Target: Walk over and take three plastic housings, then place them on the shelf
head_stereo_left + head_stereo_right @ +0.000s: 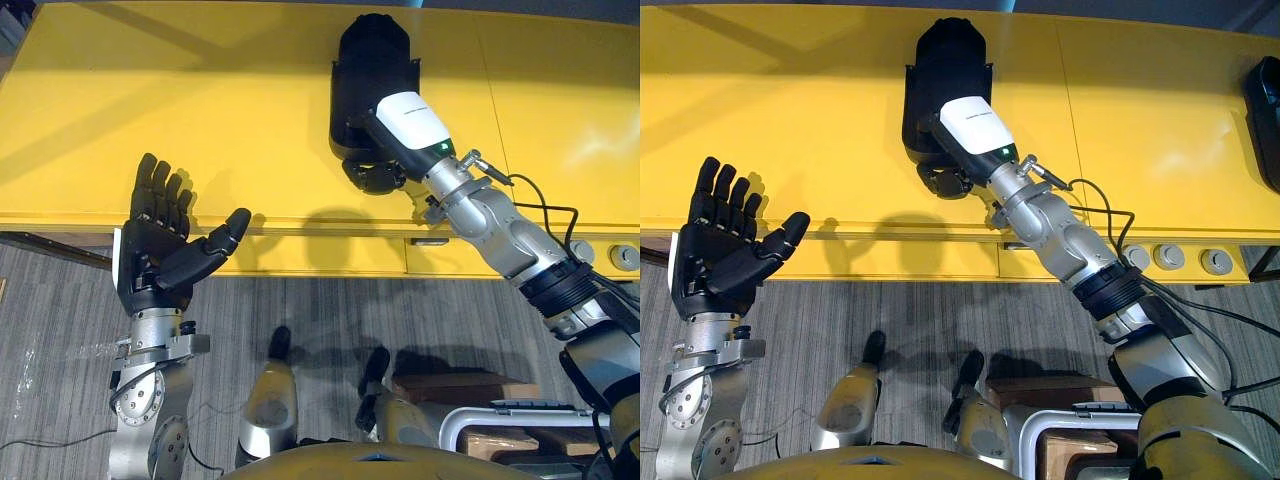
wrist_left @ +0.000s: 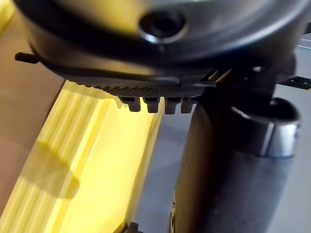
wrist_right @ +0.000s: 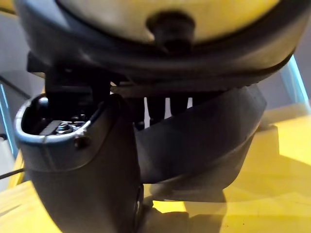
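Yellow table [image 1: 200,100], black housing [image 1: 372,50] lying on it, right hand [image 1: 372,172] clasped on its near end, left hand [image 1: 155,250] raised at table's front edge, fingers spread wide, empty, second housing [image 1: 1265,100] far right.

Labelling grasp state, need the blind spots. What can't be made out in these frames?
1. Grip of the right robot hand on the black housing: eye views, dark hand and housing merge under the white wrist cover; right wrist view too close.
2. Dark object on the yellow table: right eye view, cut off by the right edge.
3. Housing's near end: eye views, hidden by the right arm.
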### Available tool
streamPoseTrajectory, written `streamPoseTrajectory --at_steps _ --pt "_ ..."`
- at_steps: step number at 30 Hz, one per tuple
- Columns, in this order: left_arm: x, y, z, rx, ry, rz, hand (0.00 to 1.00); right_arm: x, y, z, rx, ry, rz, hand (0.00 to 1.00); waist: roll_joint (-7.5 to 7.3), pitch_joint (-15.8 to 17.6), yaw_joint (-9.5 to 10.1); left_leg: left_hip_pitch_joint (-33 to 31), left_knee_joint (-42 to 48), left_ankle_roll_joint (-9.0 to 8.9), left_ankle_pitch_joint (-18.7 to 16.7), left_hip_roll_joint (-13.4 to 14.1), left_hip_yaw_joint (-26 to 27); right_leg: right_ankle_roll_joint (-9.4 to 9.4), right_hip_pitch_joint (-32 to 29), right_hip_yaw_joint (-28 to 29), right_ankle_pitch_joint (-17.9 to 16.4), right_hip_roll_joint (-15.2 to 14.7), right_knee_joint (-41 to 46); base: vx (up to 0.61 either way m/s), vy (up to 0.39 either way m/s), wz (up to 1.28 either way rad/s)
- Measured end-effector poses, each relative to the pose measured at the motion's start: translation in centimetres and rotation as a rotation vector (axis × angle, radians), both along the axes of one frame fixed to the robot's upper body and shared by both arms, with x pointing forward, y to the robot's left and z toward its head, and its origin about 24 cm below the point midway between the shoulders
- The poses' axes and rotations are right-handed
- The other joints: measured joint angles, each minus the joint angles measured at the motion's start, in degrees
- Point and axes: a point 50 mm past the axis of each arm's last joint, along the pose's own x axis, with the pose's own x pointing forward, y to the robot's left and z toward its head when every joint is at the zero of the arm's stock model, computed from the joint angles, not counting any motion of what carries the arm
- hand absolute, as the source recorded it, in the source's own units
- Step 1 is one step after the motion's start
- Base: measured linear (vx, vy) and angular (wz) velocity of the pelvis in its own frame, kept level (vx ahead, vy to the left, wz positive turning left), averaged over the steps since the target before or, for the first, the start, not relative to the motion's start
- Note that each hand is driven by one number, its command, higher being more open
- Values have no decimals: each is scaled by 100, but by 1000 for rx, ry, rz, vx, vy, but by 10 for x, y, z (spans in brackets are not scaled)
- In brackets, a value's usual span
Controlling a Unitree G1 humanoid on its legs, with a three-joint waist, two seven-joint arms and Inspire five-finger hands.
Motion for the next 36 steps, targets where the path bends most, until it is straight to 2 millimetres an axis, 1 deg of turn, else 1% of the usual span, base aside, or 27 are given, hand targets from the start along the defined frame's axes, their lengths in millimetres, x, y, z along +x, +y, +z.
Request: streamPoseTrajectory --at_steps 6,11,12,18,22,29,33,36 --pt "-1 4 2 13 -18 1 100 -2 -15 7 -50 -24 -15 0 -30 17 18 -8 1 24 15 -49 3 21 0 -6 13 -50 12 -4 3 1" --pt "-1 7 -4 9 3 5 100 -5 -41 13 -84 -40 -88 0 -97 53 8 -3 9 43 11 -75 12 31 -5 0 20 -76 21 0 0 0" --pt "-1 8 -5 5 7 2 100 -6 -48 14 -91 -40 -112 0 -104 56 9 -1 13 44 11 -75 12 31 -5 0 20 -77 30 0 0 0" --pt "-5 10 -8 22 33 0 100 -9 -75 16 -96 -36 -200 0 -103 55 -42 28 20 48 8 -73 46 30 -4 22 19 -79 36 0 -3 -3" --pt "-5 8 -9 21 36 -8 100 -10 -83 13 -86 -19 -231 0 -102 54 -55 56 21 50 5 -69 64 26 0 41 15 -80 62 -17 -2 -3" --pt "-5 9 -9 36 42 -16 100 -11 -84 10 -89 -9 -214 0 -85 45 -91 77 31 55 1 -68 94 25 0 72 12 -85 83 -11 0 -2" --pt "-4 11 -13 34 60 -10 100 -11 -86 8 -88 -14 -189 0 -51 27 -83 73 34 55 1 -69 88 25 1 67 12 -86 83 0 0 0" --pt "-4 10 -13 35 58 -11 100 -11 -91 6 -80 -23 -190 0 -14 7 -84 31 62 55 1 -74 45 16 -1 22 6 -86 83 0 0 7"
